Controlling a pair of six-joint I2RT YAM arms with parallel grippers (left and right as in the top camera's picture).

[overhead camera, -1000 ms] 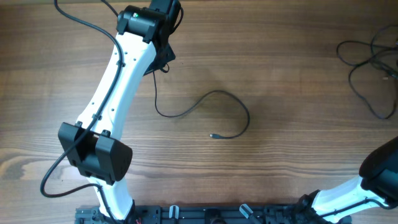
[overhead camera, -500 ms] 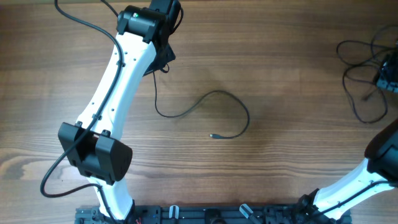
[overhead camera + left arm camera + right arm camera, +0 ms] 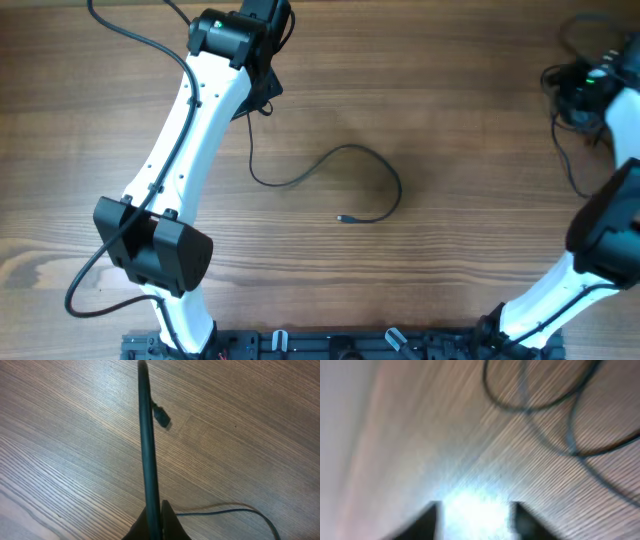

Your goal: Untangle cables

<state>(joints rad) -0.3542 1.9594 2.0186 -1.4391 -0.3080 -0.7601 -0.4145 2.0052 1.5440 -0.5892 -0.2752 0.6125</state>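
One thin black cable [image 3: 375, 160] lies in an open curve at mid table, its small plug [image 3: 342, 218] free. Its other end rises to my left gripper [image 3: 262, 98] at the top left. In the left wrist view that gripper [image 3: 157, 510] is shut on the cable [image 3: 147, 445], which runs straight up the frame past a plug [image 3: 161, 416]. A tangle of black cables [image 3: 580, 150] lies at the far right. My right gripper [image 3: 583, 88] hangs over its top part. In the blurred right wrist view it [image 3: 475, 517] is open and empty, with cable loops [image 3: 545, 407] ahead.
The table is brown wood [image 3: 450, 280]. The left arm's white links [image 3: 190, 130] cross the left side, with a thick black arm wire [image 3: 130, 35] beside them. The right arm [image 3: 600, 240] stands along the right edge. A black rail [image 3: 340, 345] runs along the front.
My right arm has swung down and inward from the right edge, and its gripper now hangs over the tangled cables. The left arm and the mid-table cable have not moved.
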